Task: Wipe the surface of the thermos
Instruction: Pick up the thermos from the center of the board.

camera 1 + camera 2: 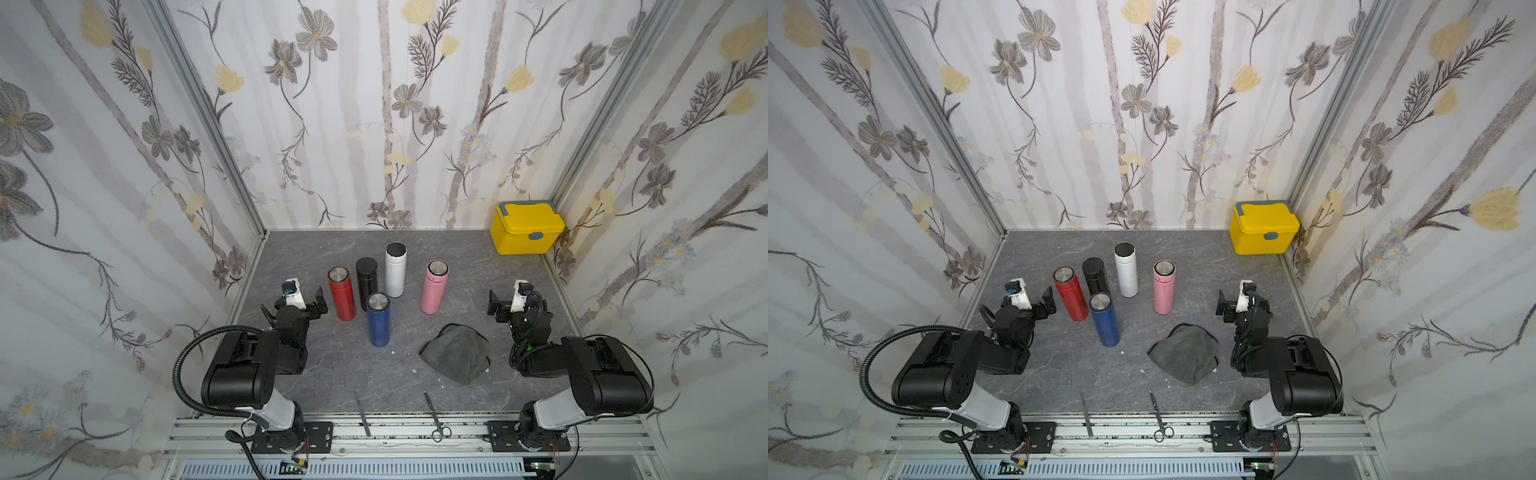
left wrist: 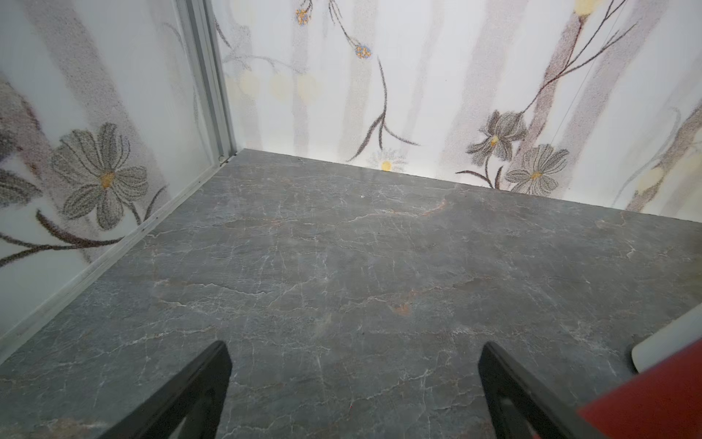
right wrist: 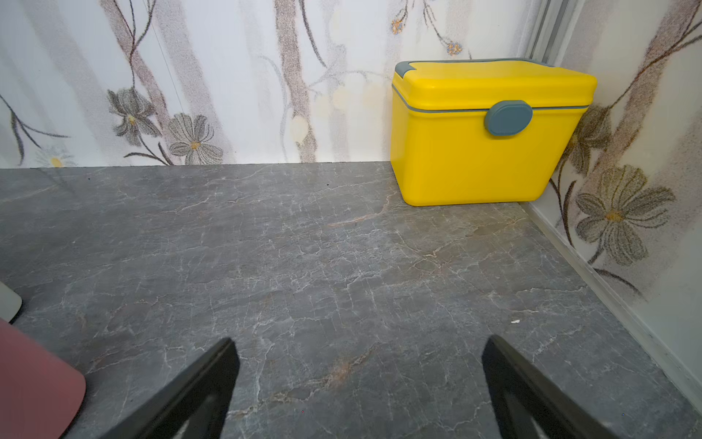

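Five thermoses (image 1: 378,326) standing upright mid-tabletop; grey cloth (image 1: 456,353) lying crumpled nearer the front edge; left gripper (image 2: 353,353), right gripper (image 3: 359,347): jaws standing apart, holding nothing.

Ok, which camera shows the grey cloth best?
A top view: in both top views the cloth lies whole and uncovered on the table. Neither wrist camera catches it at all.

Cloth (image 1: 455,353) lies right of thermoses (image 1: 378,322) (box (image 1: 525,228) behind).
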`<action>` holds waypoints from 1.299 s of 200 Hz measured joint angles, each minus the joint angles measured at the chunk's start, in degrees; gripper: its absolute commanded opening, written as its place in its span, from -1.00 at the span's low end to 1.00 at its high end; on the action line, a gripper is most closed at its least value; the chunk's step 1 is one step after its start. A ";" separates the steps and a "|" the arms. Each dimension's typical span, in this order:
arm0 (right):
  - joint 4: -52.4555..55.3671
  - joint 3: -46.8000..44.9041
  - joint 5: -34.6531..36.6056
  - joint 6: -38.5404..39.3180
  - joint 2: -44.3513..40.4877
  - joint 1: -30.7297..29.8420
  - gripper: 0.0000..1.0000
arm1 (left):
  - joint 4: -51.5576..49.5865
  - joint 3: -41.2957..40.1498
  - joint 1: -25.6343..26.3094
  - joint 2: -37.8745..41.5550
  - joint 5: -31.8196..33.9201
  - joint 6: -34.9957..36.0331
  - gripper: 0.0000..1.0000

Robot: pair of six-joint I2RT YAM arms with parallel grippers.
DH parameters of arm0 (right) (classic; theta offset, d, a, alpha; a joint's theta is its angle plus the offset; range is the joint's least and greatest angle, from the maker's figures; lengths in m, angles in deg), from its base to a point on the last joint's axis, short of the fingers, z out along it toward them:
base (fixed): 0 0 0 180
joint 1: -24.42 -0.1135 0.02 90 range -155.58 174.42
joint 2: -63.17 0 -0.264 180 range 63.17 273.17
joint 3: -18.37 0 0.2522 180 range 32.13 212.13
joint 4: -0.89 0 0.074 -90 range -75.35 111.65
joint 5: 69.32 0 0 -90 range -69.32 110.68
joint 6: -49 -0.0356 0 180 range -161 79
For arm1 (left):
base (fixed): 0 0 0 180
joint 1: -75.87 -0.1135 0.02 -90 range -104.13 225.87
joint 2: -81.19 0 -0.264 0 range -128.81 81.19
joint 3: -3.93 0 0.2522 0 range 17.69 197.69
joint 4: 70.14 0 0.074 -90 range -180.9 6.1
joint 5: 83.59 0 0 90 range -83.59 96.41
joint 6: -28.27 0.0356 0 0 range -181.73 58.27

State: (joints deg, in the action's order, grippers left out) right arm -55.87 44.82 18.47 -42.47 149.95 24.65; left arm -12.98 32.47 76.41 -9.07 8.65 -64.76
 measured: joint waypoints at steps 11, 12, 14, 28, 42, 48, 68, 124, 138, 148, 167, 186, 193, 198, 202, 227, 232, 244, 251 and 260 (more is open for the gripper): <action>-0.09 -0.15 0.00 0.00 -0.11 0.00 1.00 | 0.00 0.00 0.00 0.00 -0.37 0.00 1.00; -0.11 -0.17 0.00 0.00 -0.13 0.00 1.00 | 0.00 0.00 0.00 0.00 -0.42 0.00 1.00; -0.13 -0.17 0.00 0.00 -0.13 0.00 0.99 | 0.00 0.00 0.00 0.00 -0.42 0.00 1.00; -0.26 -0.20 0.02 0.00 -0.13 0.00 1.00 | 0.00 0.00 0.00 0.00 -0.39 0.00 1.00; -0.35 -0.22 0.02 0.00 -0.13 0.00 0.99 | 0.00 0.00 0.00 0.00 -0.37 0.00 1.00; -0.35 -0.22 0.02 0.00 -0.13 0.00 0.99 | 0.00 0.00 0.00 0.00 -0.37 0.00 1.00; -0.37 -0.22 0.02 0.00 -0.13 0.04 0.99 | 0.00 0.00 0.00 0.00 -0.37 0.00 1.00; -0.35 -0.22 0.02 0.00 -0.13 0.11 0.99 | 0.00 0.00 0.00 0.00 -0.39 0.00 1.00; -0.35 -0.22 0.02 0.00 -0.13 0.11 0.99 | 0.00 0.00 0.00 0.00 -0.39 0.00 1.00; -0.35 -0.22 0.02 0.00 -0.13 0.11 1.00 | 0.00 0.02 0.00 0.00 -0.39 0.00 1.00; 0.35 0.31 0.04 0.00 -0.52 0.11 0.99 | -0.04 0.09 0.02 0.00 -0.09 0.00 1.00; 4.96 2.47 0.50 0.00 -4.42 0.11 0.99 | -3.89 1.42 0.11 3.08 3.10 -1.20 1.00; 7.76 4.02 0.92 -0.17 -6.56 0.09 0.99 | -6.08 2.45 0.00 5.25 4.20 -1.79 1.00; 9.70 5.22 1.29 -0.57 -8.04 0.09 0.99 | -7.50 3.30 -0.07 6.99 4.98 -1.88 1.00; 11.30 6.21 1.81 -0.90 -9.22 0.00 0.99 | -8.44 3.93 -0.15 8.50 5.64 -1.99 1.00; 26.16 15.41 6.23 -4.83 -15.19 -0.22 0.99 | -15.76 6.91 -0.26 16.59 10.23 -4.90 1.00; 29.49 17.57 7.13 -5.90 -15.98 -0.22 1.00 | -18.18 7.82 -0.26 18.01 11.21 -5.75 1.00; 37.11 22.47 8.24 -8.66 -17.79 -0.22 0.99 | -24.24 10.29 -0.31 21.73 13.27 -8.41 1.00; 41.07 24.87 8.35 -10.29 -18.56 -0.35 1.00 | -27.61 11.61 -0.35 23.93 14.32 -10.29 1.00; 45.59 26.99 8.22 -12.46 -19.45 -0.90 0.99 | -32.22 12.94 -0.37 27.39 15.52 -13.29 1.00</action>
State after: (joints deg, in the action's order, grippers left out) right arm -10.27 71.82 26.68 -54.93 130.50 23.75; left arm -45.20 45.41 76.03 18.32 24.17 -78.05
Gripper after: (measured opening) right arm 0.997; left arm 0.998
